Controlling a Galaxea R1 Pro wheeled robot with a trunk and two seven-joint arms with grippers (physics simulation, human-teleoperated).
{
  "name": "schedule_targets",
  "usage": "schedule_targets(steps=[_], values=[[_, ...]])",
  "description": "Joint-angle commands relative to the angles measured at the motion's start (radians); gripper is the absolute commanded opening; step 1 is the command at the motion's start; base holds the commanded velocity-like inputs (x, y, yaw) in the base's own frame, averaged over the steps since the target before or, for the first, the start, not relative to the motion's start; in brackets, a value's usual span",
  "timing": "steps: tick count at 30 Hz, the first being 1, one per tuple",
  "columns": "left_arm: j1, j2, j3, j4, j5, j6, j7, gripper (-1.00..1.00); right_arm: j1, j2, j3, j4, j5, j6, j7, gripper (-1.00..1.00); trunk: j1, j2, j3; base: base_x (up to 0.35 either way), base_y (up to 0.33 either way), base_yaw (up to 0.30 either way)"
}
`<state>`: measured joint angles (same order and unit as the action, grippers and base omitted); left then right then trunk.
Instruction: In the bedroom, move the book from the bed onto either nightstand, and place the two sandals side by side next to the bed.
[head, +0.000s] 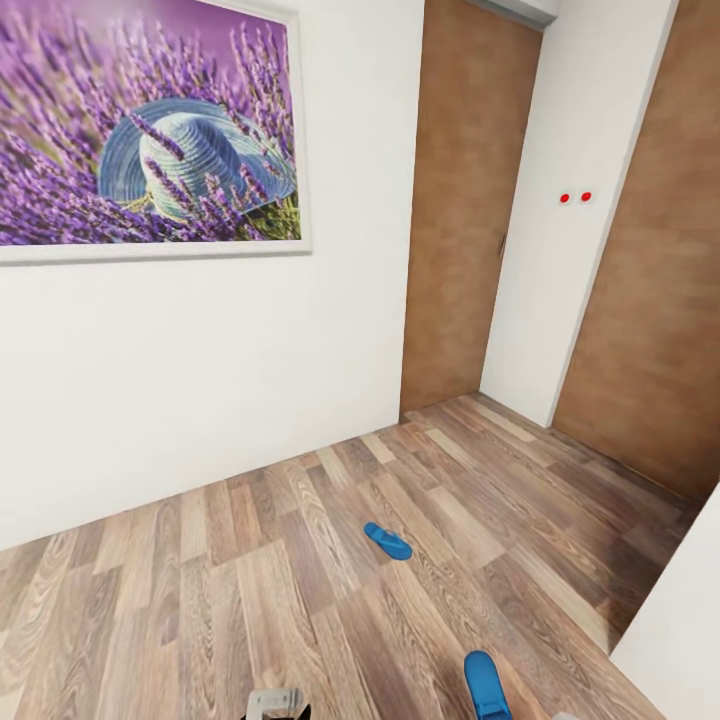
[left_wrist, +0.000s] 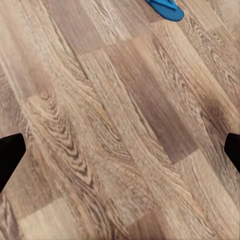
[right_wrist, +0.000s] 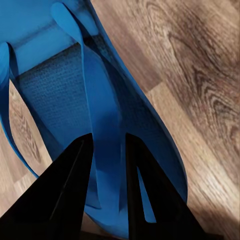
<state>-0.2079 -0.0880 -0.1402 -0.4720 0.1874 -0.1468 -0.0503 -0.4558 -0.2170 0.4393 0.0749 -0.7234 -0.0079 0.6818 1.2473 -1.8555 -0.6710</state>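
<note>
Two bright blue sandals show, one on the wood-plank floor and one held above it. One sandal lies alone mid-floor, and the left wrist view catches it as the sandal at the picture's edge. The other sandal sits at the head view's lower edge. My right gripper is shut on the thong strap of that sandal, with a dark finger on each side of the strap. My left gripper hangs open over bare planks, with only its fingertips showing. The book, bed and nightstands are out of view.
A white wall with a large lavender-and-hat picture stands ahead. Brown wooden doors flank a white wall section with two red dots. A white surface cuts into the lower right corner. A grey part of my left arm shows at the bottom.
</note>
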Motion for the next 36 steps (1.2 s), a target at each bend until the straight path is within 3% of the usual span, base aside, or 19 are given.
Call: schedule_targets(steps=[1,8,28,36], values=[[-0.001,0.001,-0.004,0.001,0.011,-0.004,-0.002,1.00,-0.001,0.001,0.009,0.003,-0.011,0.000,0.008,-1.00,0.000,0.000,-0.001,0.041,0.000,-0.003],[-0.001,0.001,-0.004,0.001,0.011,-0.004,-0.002,1.00,-0.001,0.001,0.009,0.003,-0.011,0.000,0.008,-1.00,0.000,0.000,-0.001,0.011,0.000,-0.079],[-0.001,0.001,-0.004,0.001,0.011,-0.004,-0.002,1.00,-0.001,0.001,0.009,0.003,-0.011,0.000,0.008,-1.00,0.000,0.000,-0.001,0.003,0.000,-0.269],[-0.001,0.001,-0.004,0.001,0.010,-0.004,-0.002,1.00,-0.001,0.001,0.009,0.003,-0.011,0.000,0.007,-1.00,0.000,0.000,-0.001,0.242,0.000,-0.057]])
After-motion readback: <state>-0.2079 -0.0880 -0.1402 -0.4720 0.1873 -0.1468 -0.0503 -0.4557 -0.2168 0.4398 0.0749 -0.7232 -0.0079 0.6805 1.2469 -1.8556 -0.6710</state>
